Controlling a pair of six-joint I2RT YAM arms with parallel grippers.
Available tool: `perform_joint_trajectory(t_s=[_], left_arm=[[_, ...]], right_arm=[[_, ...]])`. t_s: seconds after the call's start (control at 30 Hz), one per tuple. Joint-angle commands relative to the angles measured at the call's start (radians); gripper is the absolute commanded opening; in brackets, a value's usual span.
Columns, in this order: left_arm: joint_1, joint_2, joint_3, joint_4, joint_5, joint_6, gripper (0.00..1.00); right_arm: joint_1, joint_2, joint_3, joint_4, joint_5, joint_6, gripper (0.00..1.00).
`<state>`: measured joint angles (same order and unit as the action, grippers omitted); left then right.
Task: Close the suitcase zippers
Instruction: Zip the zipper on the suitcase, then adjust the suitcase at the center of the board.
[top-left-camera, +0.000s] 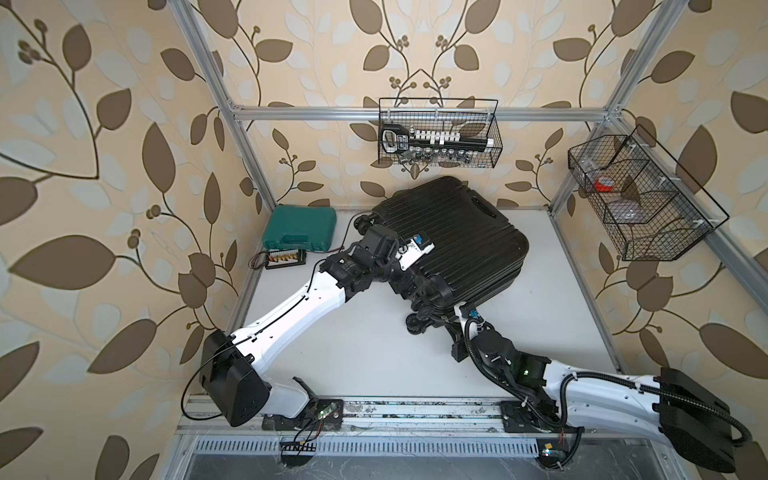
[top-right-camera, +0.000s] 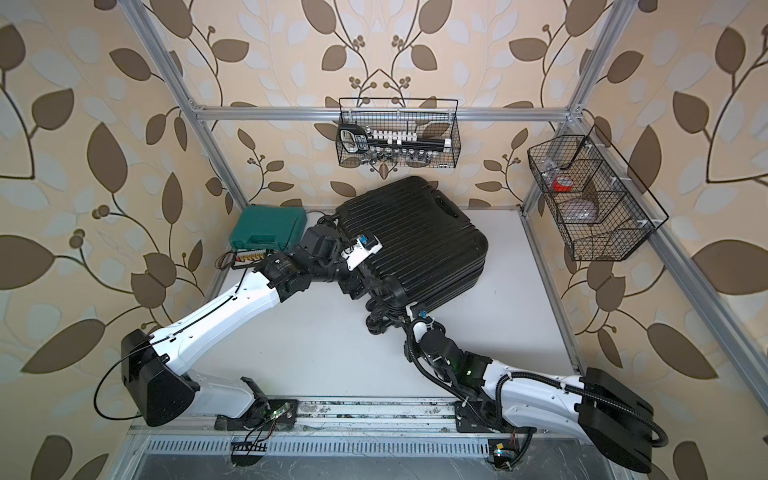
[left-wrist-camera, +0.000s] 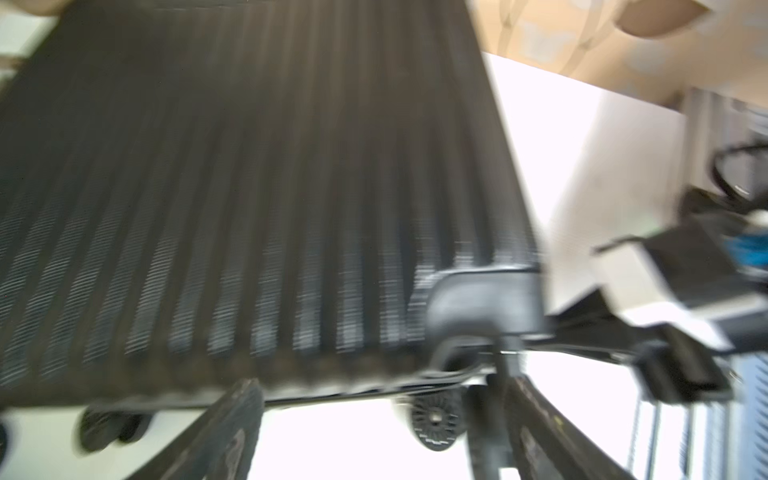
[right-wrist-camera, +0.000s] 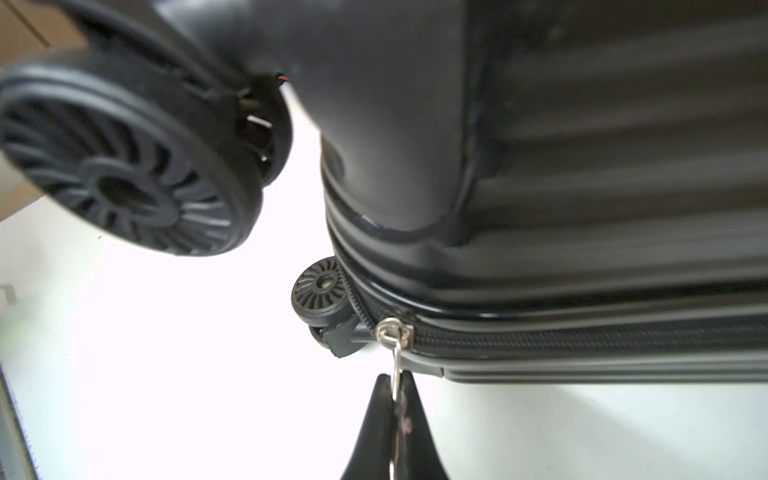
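Note:
The black ribbed suitcase (top-left-camera: 457, 237) (top-right-camera: 419, 245) lies flat on the white table with its two halves together. Its wheels (top-left-camera: 413, 324) point to the near left. My right gripper (right-wrist-camera: 397, 386) is at the near wheel corner (top-left-camera: 451, 318). It is shut on a small metal zipper pull (right-wrist-camera: 397, 361), which hangs from its slider (right-wrist-camera: 392, 330) on the zippers' black track (right-wrist-camera: 582, 338). My left gripper (left-wrist-camera: 382, 415) stands open over the wheel-end edge (top-left-camera: 411, 284), with nothing between its fingers (left-wrist-camera: 232, 428). The left wrist view is blurred.
A green tool case (top-left-camera: 301, 228) and a small box of bits (top-left-camera: 286, 258) sit at the back left. Wire baskets hang on the back rail (top-left-camera: 438, 133) and on the right rail (top-left-camera: 636, 195). Aluminium frame posts (top-left-camera: 249, 166) edge the table.

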<state>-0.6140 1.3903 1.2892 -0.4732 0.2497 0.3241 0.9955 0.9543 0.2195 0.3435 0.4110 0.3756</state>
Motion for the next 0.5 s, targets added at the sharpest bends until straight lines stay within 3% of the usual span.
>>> perform_joint_trajectory(t_s=[0.0, 0.27, 0.47], left_arm=[[0.084, 0.012, 0.063, 0.029, -0.040, -0.074, 0.92], [0.302, 0.076, 0.112, 0.012, 0.085, -0.035, 0.94], [0.367, 0.156, 0.165, -0.021, 0.094, 0.105, 0.95]], right_arm=[[-0.041, -0.052, -0.020, -0.058, 0.065, 0.061, 0.00], [-0.087, -0.115, -0.037, -0.095, 0.076, 0.068, 0.00], [-0.093, -0.103, -0.032, -0.087, 0.064, 0.060, 0.00]])
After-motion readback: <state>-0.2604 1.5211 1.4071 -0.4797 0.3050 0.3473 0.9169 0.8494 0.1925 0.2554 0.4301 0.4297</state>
